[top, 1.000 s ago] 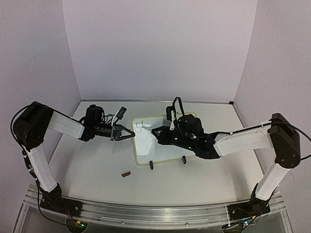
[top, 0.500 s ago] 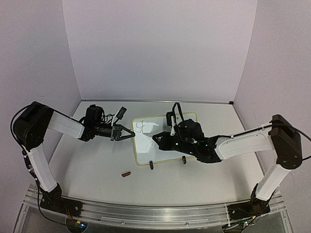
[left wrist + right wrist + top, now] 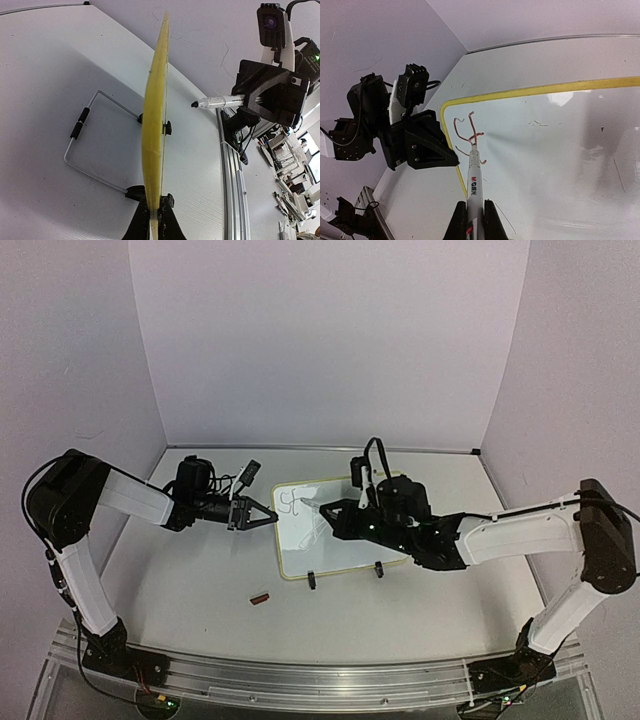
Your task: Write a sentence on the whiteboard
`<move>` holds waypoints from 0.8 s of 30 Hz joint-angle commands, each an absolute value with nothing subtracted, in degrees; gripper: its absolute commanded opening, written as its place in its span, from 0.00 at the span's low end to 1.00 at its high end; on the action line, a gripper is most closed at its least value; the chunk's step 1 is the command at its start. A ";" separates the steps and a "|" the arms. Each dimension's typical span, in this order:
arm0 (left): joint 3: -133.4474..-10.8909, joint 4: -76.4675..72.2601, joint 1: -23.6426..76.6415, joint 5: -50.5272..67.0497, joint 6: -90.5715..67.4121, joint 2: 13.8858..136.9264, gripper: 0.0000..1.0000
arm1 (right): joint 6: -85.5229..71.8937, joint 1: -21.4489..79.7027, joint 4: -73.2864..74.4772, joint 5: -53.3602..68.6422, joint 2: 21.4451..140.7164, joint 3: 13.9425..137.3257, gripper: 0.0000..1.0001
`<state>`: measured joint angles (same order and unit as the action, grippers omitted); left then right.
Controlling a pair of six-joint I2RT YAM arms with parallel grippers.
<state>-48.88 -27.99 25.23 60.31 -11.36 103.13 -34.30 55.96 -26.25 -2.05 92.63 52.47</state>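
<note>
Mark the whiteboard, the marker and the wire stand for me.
whiteboard [image 3: 560, 145]: right wrist view, bare white surface to the right of the writing.
marker [image 3: 474, 192]: right wrist view, printed white barrel below the tip.
wire stand [image 3: 80, 123]: left wrist view, black sleeve on the wire's outer bar.

The yellow-framed whiteboard [image 3: 300, 552] stands tilted, the sentence [image 3: 466, 131] just a few reddish strokes near its corner.

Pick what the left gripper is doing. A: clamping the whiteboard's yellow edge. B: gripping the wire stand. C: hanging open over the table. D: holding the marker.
A: the left gripper is shut on the whiteboard at its yellow frame; the marker sits in the right gripper.
</note>
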 commanded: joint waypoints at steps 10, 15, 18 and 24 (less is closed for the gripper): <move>-48.94 -25.83 25.93 59.82 -8.96 101.62 0.00 | -32.34 55.59 -26.87 -3.47 93.66 56.63 0.00; -48.93 -25.76 26.01 59.80 -8.88 101.60 0.00 | -32.72 54.94 -26.72 -3.12 94.84 57.13 0.00; -48.91 -25.75 26.02 59.80 -8.88 101.52 0.00 | -32.96 54.70 -26.70 -3.16 95.39 57.13 0.00; -48.92 -25.62 26.02 59.78 -8.79 101.51 0.00 | -33.21 54.45 -26.34 -3.34 96.09 57.13 0.00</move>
